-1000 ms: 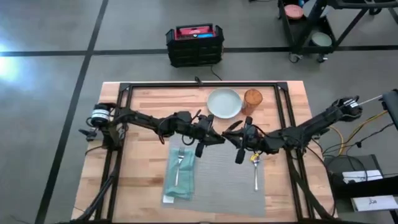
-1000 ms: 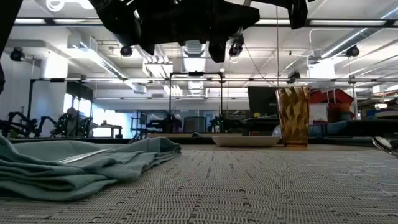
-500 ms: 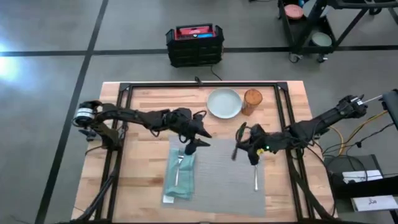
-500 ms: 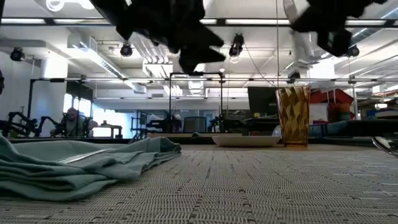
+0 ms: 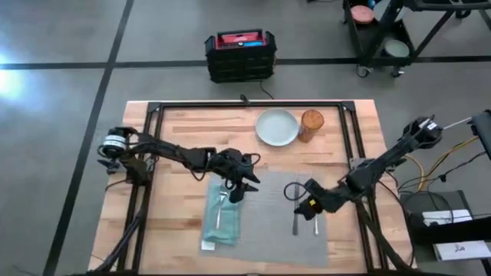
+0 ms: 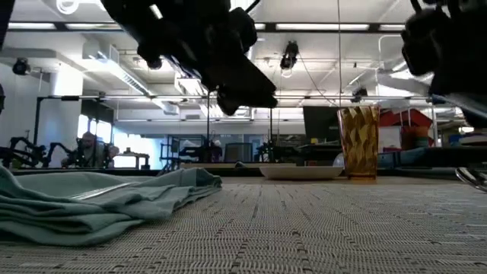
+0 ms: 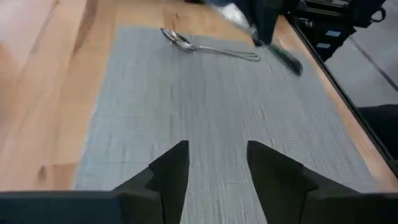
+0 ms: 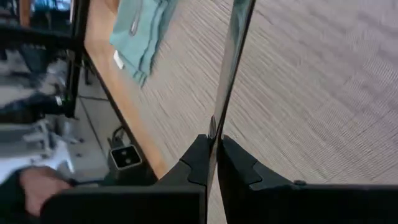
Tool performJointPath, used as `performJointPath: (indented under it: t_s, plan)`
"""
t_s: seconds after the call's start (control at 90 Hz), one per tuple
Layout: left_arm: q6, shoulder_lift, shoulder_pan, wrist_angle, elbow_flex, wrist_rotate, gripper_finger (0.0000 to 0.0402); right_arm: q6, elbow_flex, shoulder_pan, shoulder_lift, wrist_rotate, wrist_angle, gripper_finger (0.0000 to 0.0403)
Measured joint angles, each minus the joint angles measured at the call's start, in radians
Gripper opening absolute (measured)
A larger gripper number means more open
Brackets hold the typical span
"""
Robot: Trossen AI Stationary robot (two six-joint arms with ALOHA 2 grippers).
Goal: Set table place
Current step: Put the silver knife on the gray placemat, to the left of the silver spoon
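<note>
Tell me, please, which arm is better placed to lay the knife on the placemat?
The right: its gripper already grips the knife over the placemat beside the spoon. The left gripper is empty.

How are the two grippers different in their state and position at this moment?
The left gripper is open and empty; the right gripper is shut on the knife. The left one hangs by the napkin, the right one near the spoon. Both are over the placemat.
</note>
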State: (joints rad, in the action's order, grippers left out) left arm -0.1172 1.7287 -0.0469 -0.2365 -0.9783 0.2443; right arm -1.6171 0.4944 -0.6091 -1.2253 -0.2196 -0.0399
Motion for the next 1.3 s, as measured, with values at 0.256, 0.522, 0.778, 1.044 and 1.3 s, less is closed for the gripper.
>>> performJointPath:
  t_s: [0.256, 0.522, 0.778, 1.044, 1.3]
  plan:
    - [0.003, 0.105, -0.013, -0.079, -0.003, 0.0, 0.0115, -0.209, -0.016, -0.06, -0.122, 0.02, -0.019, 0.0]
    - [0.004, 0.181, -0.013, -0.098, -0.003, 0.0, 0.0119, -0.304, -0.023, -0.061, -0.119, 0.025, 0.03, 0.0]
    - [0.018, 0.21, -0.013, -0.116, -0.003, 0.0, 0.0117, -0.332, -0.042, -0.051, -0.119, 0.011, 0.086, 0.0005]
    - [0.03, 0.212, -0.013, -0.114, -0.003, 0.0, 0.0119, -0.397, -0.074, -0.051, -0.119, -0.001, 0.094, 0.0007]
    - [0.03, 0.212, -0.013, -0.115, -0.003, 0.0, 0.0117, -0.43, -0.078, -0.052, -0.119, -0.013, 0.093, 0.0008]
